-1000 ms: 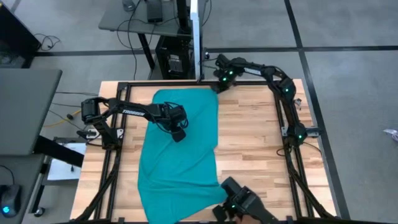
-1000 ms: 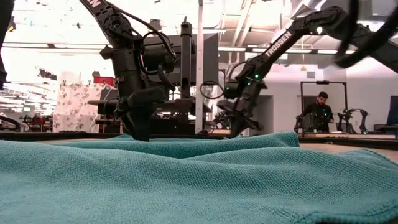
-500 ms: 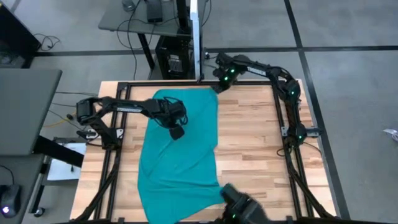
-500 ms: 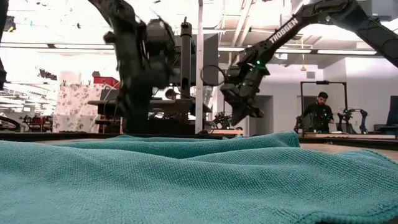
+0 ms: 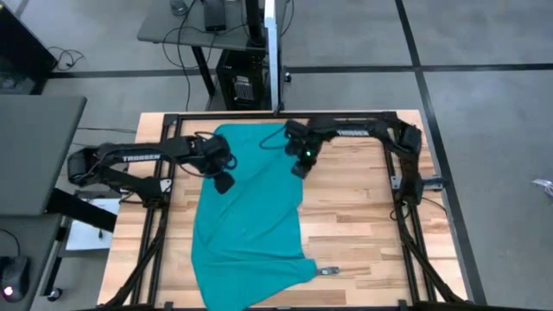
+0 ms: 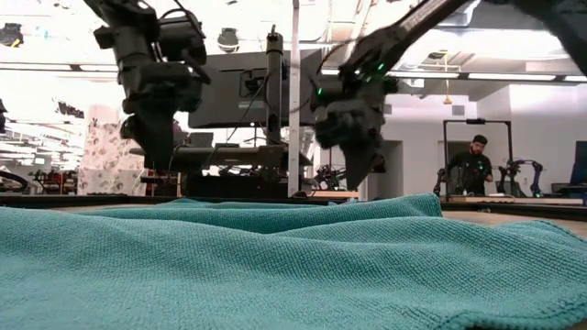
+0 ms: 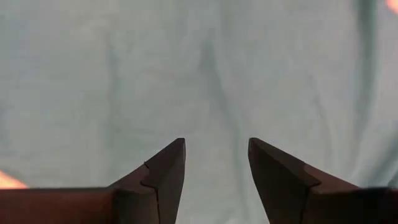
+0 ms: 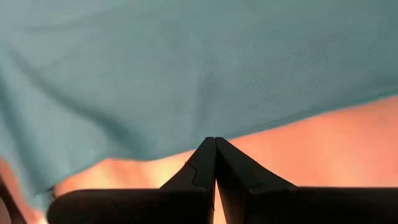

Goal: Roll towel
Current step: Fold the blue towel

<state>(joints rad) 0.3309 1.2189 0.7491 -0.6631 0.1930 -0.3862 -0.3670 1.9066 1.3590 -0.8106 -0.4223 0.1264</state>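
The wooden table [image 5: 363,216] takes up most of the floor space here, and the teal towel [image 5: 251,225] lies spread flat along it, running from the far edge down to the near edge, a little left of the middle. Its near end flares wider, with one corner reaching out to the right. From table height the cloth fills the whole foreground in soft low folds.

The left arm reaches in from the left side, and the left gripper [image 5: 224,181] hangs over the towel's far left part. Its two fingers [image 7: 163,174] stand apart with a clear gap between them, nothing in that gap, only teal cloth below. The tips do not touch the fabric.

The right arm stretches along the far edge, and the right gripper [image 5: 299,164] sits above the towel's far right edge. Its fingers [image 8: 202,165] are pressed together and hold nothing; bare wood and the cloth's edge show just beyond them.

A person [image 6: 473,165] stands far back in the room, on the right.
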